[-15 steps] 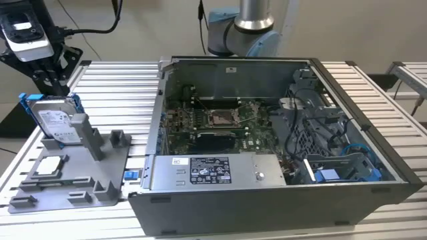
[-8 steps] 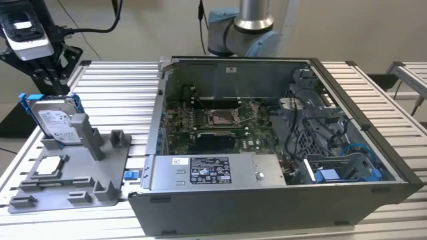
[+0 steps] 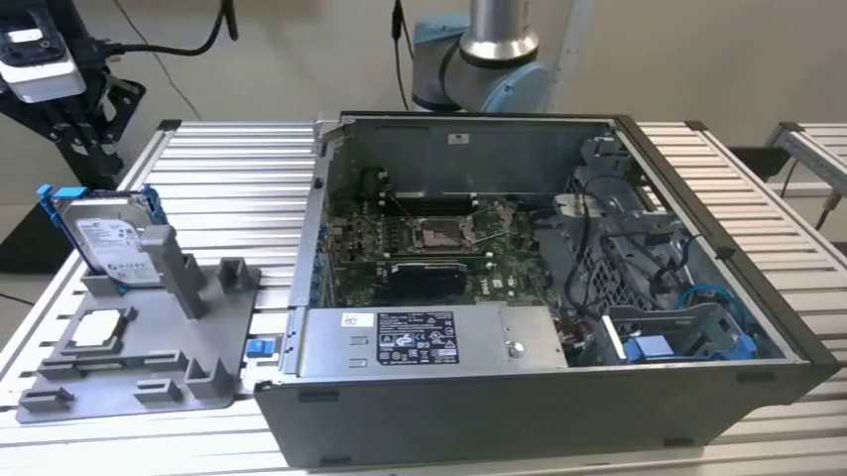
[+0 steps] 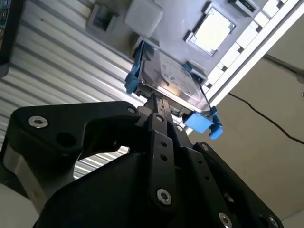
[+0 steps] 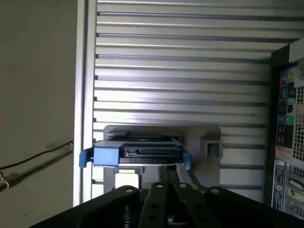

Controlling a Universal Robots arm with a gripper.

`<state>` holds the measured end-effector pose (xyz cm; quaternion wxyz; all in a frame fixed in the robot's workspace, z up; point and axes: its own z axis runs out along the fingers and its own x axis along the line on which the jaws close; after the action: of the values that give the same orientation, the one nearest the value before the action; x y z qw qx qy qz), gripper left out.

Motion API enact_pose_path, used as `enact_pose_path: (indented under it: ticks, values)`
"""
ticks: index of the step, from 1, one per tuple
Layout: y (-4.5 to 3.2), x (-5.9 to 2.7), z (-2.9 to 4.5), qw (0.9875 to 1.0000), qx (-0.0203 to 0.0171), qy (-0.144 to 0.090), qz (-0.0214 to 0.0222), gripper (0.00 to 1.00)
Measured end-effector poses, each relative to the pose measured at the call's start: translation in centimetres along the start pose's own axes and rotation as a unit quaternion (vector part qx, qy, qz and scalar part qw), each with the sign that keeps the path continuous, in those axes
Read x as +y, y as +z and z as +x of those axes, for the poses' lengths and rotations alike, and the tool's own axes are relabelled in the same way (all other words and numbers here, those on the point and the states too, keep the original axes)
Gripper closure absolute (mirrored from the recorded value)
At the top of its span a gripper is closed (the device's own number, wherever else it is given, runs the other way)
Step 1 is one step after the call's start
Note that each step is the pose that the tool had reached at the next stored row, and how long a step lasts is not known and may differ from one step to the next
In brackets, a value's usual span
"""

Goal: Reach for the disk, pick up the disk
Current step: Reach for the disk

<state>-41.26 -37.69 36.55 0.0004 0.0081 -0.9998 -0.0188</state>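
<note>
The gripper (image 4: 156, 100) has its two fingers (image 5: 165, 175) drawn together with barely a sliver between them, and they pinch nothing. In both wrist views the tips point straight at the disk (image 4: 171, 80) and end just at its near edge; whether they actually touch it I cannot tell. In the first wrist view the gripper (image 5: 168, 167) lines up with the middle of the disk (image 5: 137, 152), whose connector end faces the arm, with a blue rail end at each side. From where the exterior view looks, the disk (image 3: 106, 238) stands on end in a gray holder (image 3: 133, 357) at that view's left side of the slatted table (image 3: 225, 169). Its long axis runs up and down, leaning back a little, and the labelled face looks out towards the camera. Blue rails run along its long sides, and a gray post of the holder stands just in front of it. A small square chip (image 3: 99, 327) lies flat on the holder nearer the camera, and the open computer case (image 3: 530, 416) sits beside the holder, on the exterior view's right
</note>
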Motion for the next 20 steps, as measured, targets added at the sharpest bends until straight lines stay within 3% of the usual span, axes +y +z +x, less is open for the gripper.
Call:
enact_pose_path:
  ticks: [4,14,20]
  values:
    - [0.02,0.53,1.84,1.0,0.0,0.0,0.0,1.0]
    - [0.07,0.62,6.13,1.0,-0.0001,0.0,0.0,1.0]
    - [0.07,0.61,6.41,1.0,0.0,0.0,0.0,1.0]
